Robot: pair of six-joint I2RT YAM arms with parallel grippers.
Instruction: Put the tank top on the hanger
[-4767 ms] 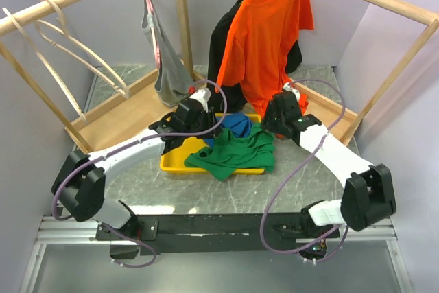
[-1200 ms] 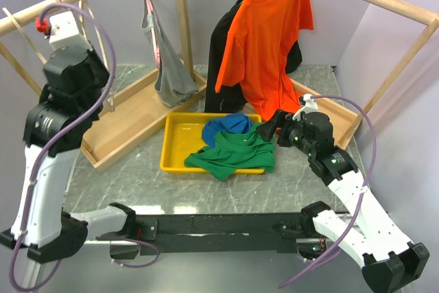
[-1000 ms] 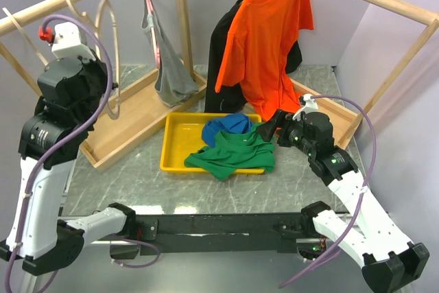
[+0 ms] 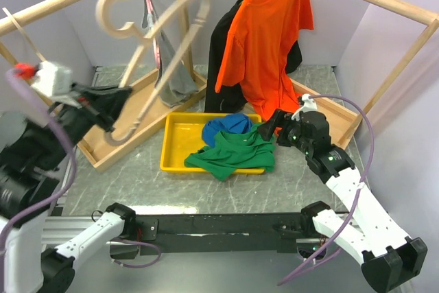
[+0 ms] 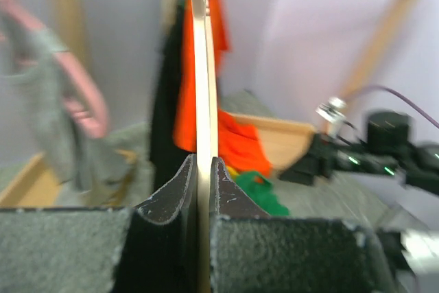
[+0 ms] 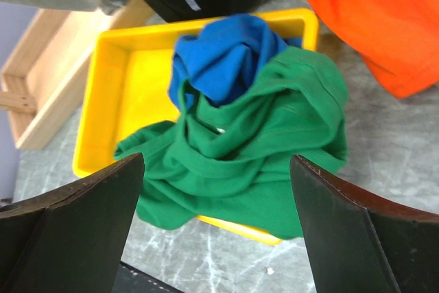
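The green tank top (image 4: pixel 236 152) lies crumpled in the yellow tray (image 4: pixel 180 149), partly over its front right rim; it fills the middle of the right wrist view (image 6: pixel 254 156). My left gripper (image 4: pixel 116 104) is raised at the left and shut on the pale wooden hanger (image 4: pixel 161 36), which tilts up to the right with its hook at the upper left. In the left wrist view the hanger (image 5: pixel 204 66) runs as a thin edge between the closed fingers (image 5: pixel 175 190). My right gripper (image 4: pixel 274 125) is open and empty, just right of the tank top.
A blue garment (image 4: pixel 226 128) lies in the tray behind the green top. An orange T-shirt (image 4: pixel 264 39) over a black garment and a grey tank top (image 4: pixel 171 73) on a pink hanger hang from the wooden rack. A wooden base board (image 4: pixel 130 118) lies at the left.
My left arm has swung up and out to the left, carrying the wooden hanger off the left rail and tilting it over the rack's base. The right arm has risen a little and opened its gripper wider.
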